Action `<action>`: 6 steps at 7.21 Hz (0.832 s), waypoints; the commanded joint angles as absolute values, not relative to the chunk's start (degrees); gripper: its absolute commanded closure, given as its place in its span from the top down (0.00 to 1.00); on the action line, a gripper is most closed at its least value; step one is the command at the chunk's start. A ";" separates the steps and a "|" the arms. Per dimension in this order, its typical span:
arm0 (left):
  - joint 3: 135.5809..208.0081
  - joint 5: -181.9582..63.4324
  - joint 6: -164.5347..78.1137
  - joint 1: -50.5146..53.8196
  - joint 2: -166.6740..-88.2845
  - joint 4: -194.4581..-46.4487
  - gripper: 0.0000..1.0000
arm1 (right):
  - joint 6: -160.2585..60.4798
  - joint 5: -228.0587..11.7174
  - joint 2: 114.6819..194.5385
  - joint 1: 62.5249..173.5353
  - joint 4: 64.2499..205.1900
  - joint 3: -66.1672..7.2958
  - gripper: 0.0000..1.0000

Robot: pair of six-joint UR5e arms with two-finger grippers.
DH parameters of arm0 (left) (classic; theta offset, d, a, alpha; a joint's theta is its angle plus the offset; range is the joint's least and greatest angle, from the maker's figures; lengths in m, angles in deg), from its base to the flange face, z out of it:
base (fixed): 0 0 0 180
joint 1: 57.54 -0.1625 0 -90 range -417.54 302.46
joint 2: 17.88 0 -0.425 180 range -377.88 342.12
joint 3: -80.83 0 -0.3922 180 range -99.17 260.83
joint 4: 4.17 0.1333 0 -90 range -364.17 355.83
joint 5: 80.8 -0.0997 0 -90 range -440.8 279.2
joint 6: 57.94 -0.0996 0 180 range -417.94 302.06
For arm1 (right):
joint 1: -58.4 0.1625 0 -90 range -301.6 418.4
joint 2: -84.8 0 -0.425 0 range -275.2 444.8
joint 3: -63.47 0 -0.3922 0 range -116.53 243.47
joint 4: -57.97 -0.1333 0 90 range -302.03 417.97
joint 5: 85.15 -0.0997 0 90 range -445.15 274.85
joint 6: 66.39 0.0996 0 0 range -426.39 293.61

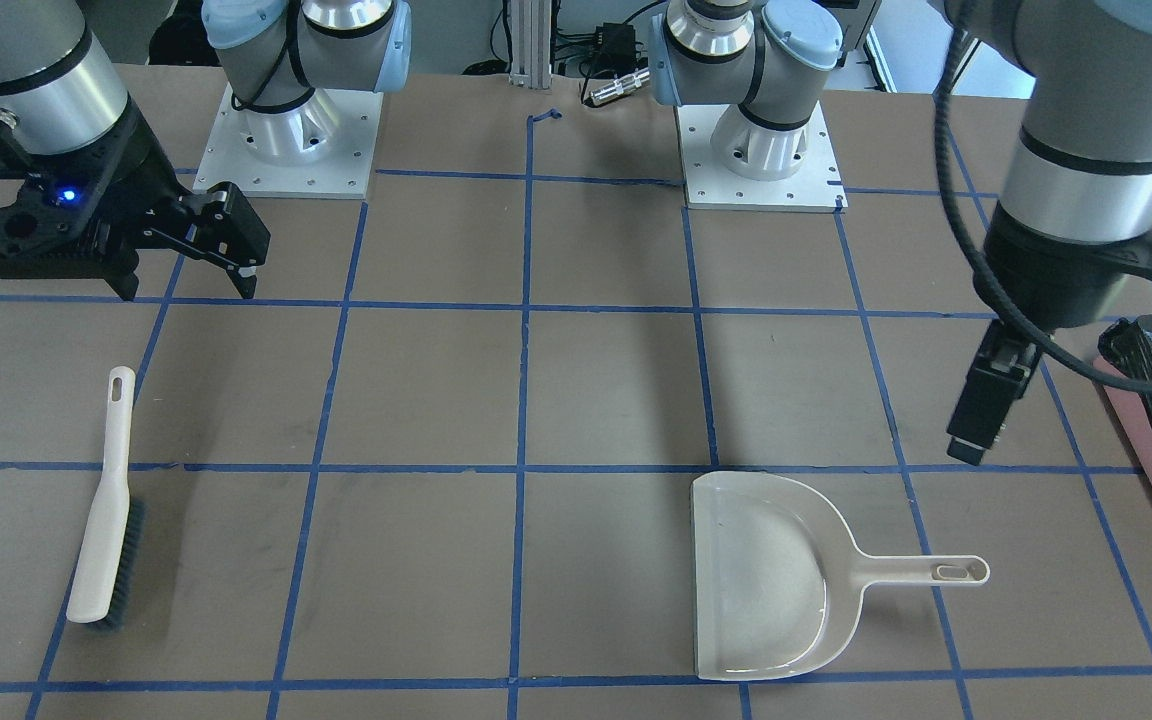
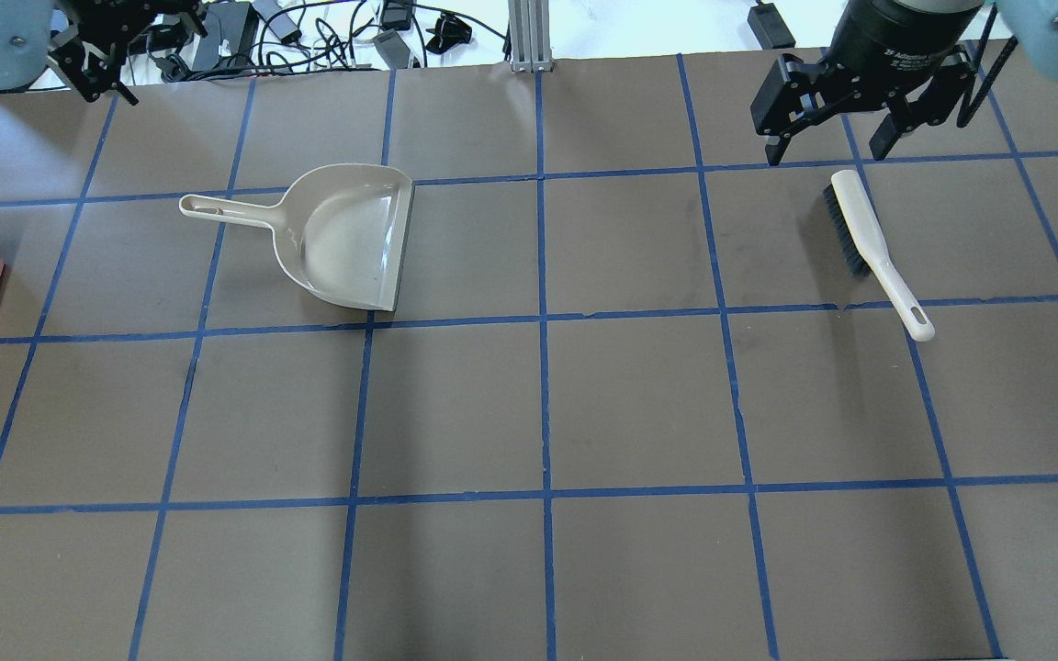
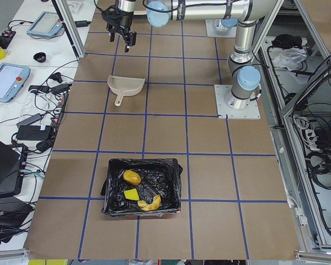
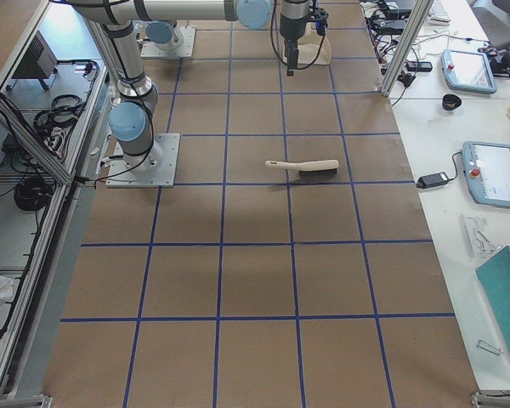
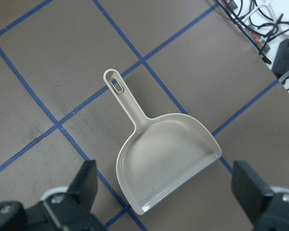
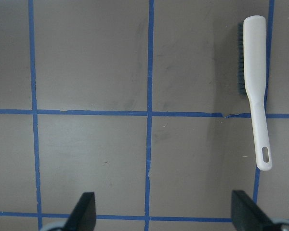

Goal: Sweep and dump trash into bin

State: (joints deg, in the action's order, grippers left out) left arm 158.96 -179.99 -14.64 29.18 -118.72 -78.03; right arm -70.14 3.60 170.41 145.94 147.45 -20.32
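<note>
Only the side view shows trash (image 3: 132, 177) in bin (image 3: 143, 162), lower centre; overhead likely clips it. Left gripper (image 5: 164, 180), right gripper (image 6: 164, 204): jaws wide.

Beige plastic dustpan with handle (image 2: 350, 243) flat on brown tape-gridded table (image 2: 538, 413), robot's left half, white-handled hand brush (image 2: 871, 240) on right half, well apart, pink-sided bin lined with black plastic bag (image 3: 168, 179) at table's left end, past dustpan handle, inside it brown potato-like lump (image 3: 132, 177), yellow-green sponge-like wedge (image 3: 132, 194), curved golden bread piece (image 3: 150, 203).

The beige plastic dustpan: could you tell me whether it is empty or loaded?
Empty. The beige plastic dustpan shows a bare floor; the trash pieces lie in the black-lined bin.
</note>
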 commanded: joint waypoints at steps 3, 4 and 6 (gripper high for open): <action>163.95 -171.51 -41.28 34.82 -115.10 -81.78 1.00 | -70.17 3.62 170.32 145.94 147.53 -20.46 1.00; 167.01 -171.59 -46.20 35.61 -113.35 -81.78 1.00 | -70.17 3.62 170.32 145.94 147.45 -20.46 1.00; 169.33 -171.76 -51.51 35.88 -110.53 -83.78 1.00 | -70.17 3.62 170.32 145.94 147.45 -20.46 1.00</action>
State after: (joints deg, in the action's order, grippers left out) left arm 167.92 -171.69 -48.08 35.67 -112.11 -82.34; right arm -70.17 3.62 170.32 145.94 147.46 -20.46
